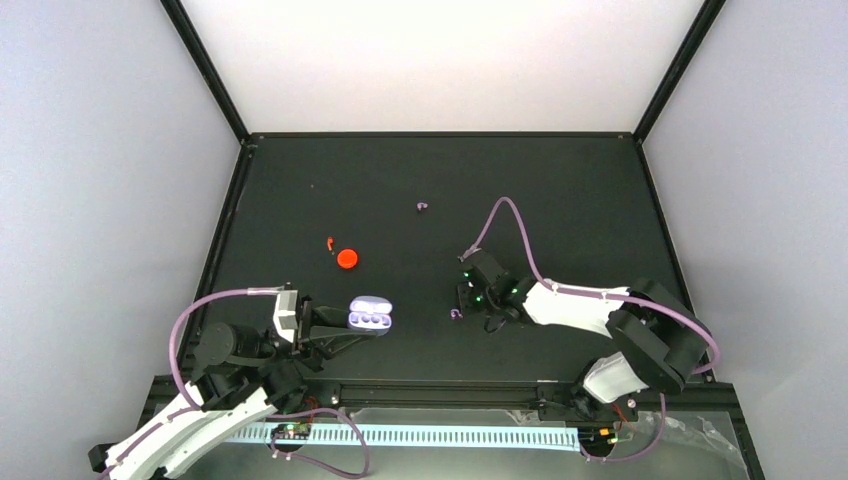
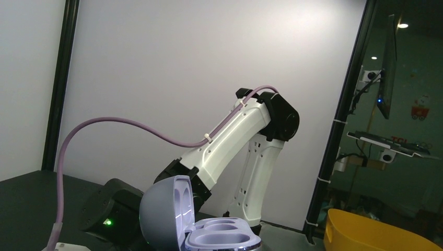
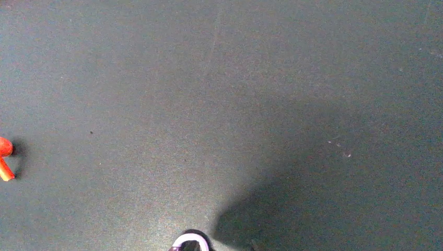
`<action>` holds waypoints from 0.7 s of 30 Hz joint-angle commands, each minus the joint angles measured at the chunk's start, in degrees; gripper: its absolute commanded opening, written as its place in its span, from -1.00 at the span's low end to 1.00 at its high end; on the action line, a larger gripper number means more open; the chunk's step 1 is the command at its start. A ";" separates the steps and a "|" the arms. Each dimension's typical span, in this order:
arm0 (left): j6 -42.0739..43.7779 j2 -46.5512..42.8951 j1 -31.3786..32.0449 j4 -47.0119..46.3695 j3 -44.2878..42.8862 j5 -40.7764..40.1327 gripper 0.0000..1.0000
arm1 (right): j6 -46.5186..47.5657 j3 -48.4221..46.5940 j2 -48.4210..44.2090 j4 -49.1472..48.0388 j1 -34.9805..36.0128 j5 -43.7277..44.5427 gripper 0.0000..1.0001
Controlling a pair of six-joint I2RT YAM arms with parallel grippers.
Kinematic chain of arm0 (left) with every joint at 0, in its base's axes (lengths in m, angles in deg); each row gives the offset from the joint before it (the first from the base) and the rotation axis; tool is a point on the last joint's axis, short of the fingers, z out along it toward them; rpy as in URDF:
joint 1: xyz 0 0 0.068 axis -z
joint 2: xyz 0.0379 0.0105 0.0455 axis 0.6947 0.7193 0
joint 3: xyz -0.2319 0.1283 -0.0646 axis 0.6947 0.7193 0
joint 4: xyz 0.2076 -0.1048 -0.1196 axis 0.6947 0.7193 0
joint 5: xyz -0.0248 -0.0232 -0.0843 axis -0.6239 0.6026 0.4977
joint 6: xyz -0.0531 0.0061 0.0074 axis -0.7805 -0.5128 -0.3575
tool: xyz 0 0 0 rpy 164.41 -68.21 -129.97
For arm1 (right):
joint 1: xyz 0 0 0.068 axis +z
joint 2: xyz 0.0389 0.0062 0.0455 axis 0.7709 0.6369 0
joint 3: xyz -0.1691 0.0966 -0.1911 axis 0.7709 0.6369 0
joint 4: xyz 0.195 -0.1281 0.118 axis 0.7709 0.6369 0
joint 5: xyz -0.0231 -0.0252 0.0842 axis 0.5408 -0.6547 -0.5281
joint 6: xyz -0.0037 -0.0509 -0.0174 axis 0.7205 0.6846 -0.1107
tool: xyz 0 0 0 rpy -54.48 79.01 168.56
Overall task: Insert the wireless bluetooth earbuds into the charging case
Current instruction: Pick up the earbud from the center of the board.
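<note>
Holding the open lavender charging case (image 1: 370, 317) near the table's (image 1: 560, 180) front edge, the left gripper (image 1: 350, 326) has its jaws narrow and clamped on the case. The lid is tilted up and 2 sockets show. The right gripper (image 1: 467, 299) hangs low over the mat, right of the case and apart from it; cannot tell how its jaws stand. 1 lavender earbud (image 1: 456, 314) lies on the mat just beside the right gripper. A 2nd lavender earbud (image 1: 422, 207) lies farther back, mid-table. A red earbud (image 1: 330, 243) sits beside a red case (image 1: 347, 259), behind the left gripper.
</note>
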State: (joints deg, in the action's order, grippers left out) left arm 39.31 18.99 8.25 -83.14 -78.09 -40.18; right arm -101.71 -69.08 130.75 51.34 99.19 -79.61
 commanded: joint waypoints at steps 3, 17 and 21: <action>-0.16 -0.95 0.31 0.38 0.50 -0.76 -0.97 | 0.17 -1.48 1.01 1.38 -0.32 -0.05 -0.51; -0.11 -1.22 0.31 0.64 0.69 -0.83 -0.97 | 0.93 -4.09 4.04 5.40 1.88 0.79 -0.51; -0.10 -1.33 0.31 0.66 0.74 -0.82 -0.97 | 0.81 -4.29 4.55 6.12 2.42 1.08 -0.52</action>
State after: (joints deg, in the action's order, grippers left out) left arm 39.31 18.60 8.25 -82.77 -77.37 -40.20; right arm -101.38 -72.73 134.13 54.91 100.79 -79.57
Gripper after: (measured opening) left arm 0.253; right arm 0.242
